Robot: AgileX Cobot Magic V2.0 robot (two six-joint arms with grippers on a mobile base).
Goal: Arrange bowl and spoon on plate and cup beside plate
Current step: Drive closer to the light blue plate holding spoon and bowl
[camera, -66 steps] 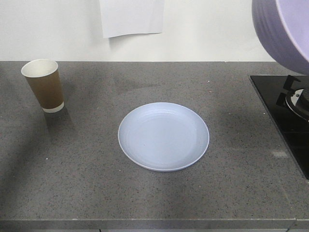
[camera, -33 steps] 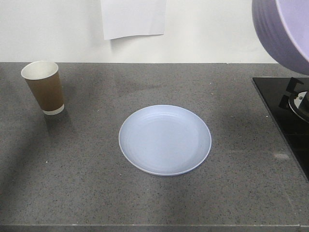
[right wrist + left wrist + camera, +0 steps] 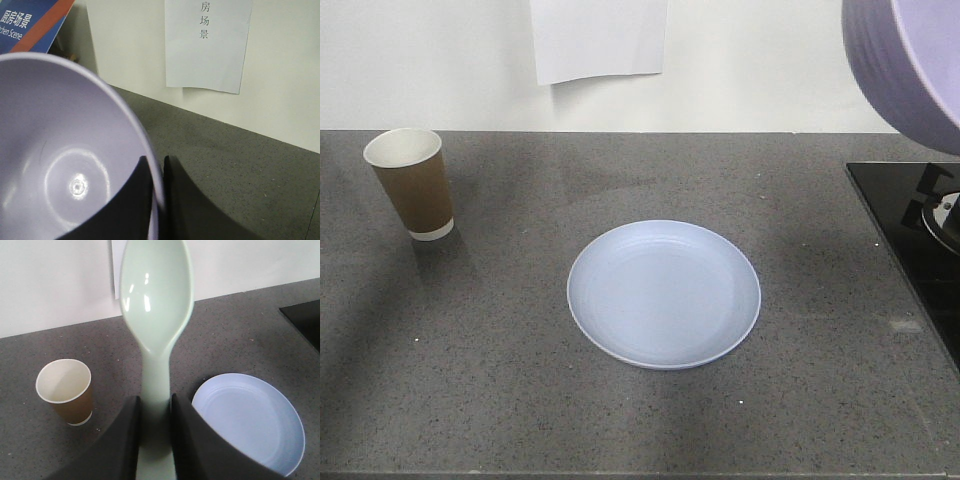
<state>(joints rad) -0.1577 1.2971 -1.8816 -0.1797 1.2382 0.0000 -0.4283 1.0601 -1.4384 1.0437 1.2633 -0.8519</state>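
Round, shallow, pale bluish-white plate [image 3: 663,294]: lies flat on the grey speckled stone worktop [image 3: 500,390], with nothing on it. Tapered brown paper cup [image 3: 411,183]: stands upright to the left of the plate and farther back, well apart from it. Small glossy lavender plastic bowl [image 3: 65,165]: clear of the worktop, high to the right of the plate and tilted. The right pincer [image 3: 158,162] is closed on its rim, one jaw inside the wall and one outside. Small pale mint-white plastic spoon [image 3: 155,315]: off the worktop, its handle clamped between the nearly closed jaws of the left pincer [image 3: 156,405], oval head pointing away. In the left wrist view the plate shows below and to its right. Step in hand, as judged: both pieces are in carry and nothing is placed. Next move, as judged: bring the bowl over the plate's middle, level it, lower it and release. The spoon then goes onto the plate, and a freed pincer brings the cup beside the plate.
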